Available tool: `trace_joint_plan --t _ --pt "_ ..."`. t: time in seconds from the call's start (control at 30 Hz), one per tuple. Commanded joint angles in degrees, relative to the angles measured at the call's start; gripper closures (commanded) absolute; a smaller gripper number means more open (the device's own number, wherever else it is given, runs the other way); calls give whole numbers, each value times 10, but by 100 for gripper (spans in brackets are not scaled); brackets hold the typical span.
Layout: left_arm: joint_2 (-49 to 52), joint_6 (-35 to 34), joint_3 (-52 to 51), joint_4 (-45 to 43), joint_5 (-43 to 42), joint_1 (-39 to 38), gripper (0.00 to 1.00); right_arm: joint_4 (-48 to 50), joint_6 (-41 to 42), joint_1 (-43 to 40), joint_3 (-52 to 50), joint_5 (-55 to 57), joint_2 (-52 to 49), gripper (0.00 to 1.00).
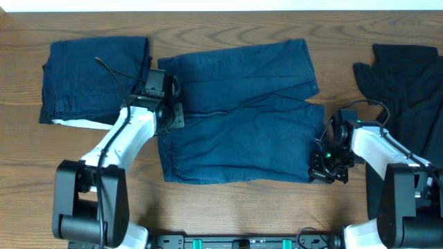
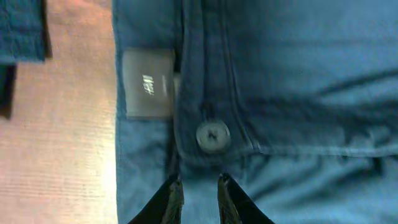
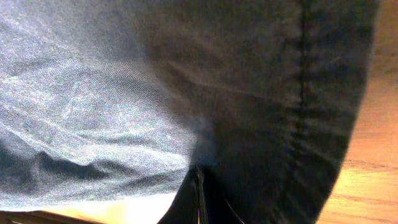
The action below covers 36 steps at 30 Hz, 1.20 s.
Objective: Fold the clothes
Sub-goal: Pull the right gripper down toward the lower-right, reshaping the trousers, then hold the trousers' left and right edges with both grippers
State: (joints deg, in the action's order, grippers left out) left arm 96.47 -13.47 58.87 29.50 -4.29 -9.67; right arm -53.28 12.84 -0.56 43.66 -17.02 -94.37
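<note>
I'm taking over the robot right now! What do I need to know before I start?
The left gripper has its fingers narrowly apart at the waistband of the blue trousers, near the button; whether it grips is unclear.
The right gripper is shut, pinching the trousers' leg end.
The trousers lie spread in the middle, a navy garment folded on the left, a black garment crumpled on the right.
Done: navy garment folded. Left: the trousers, then the black garment.
</note>
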Motion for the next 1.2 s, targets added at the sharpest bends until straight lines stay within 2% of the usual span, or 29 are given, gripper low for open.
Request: trace_joint_plan --t 0.0,0.03,0.07,0.1,0.17,0.27,0.5,0.7,0.93,1.17 --pt "8 -2 6 -12 11 26 77 -1 9 3 5 17 0 99" --pt "8 -2 7 -14 9 35 77 -5 8 3 12 10 0 99" --pt "8 -2 8 -14 0 47 64 -11 8 3 20 3 0 96" --pt "8 -2 8 -14 -19 58 57 -16 8 3 26 -1 0 91" --pt "9 -1 8 -13 -94 81 51 -32 3 3 51 -4 0 79" --pt "15 -1 8 -14 -191 104 50 -55 0 4 94 -4 0 75" --pt "23 -1 7 -14 -265 109 46 -35 -7 4 191 -4 0 62" --pt "40 -1 6 -14 -268 109 46 7 -7 4 211 -4 0 61" --pt "80 -2 6 -19 -268 109 46 9 -9 4 211 6 0 62" --pt "75 -8 7 -20 -268 109 47 14 -9 4 211 9 0 62"
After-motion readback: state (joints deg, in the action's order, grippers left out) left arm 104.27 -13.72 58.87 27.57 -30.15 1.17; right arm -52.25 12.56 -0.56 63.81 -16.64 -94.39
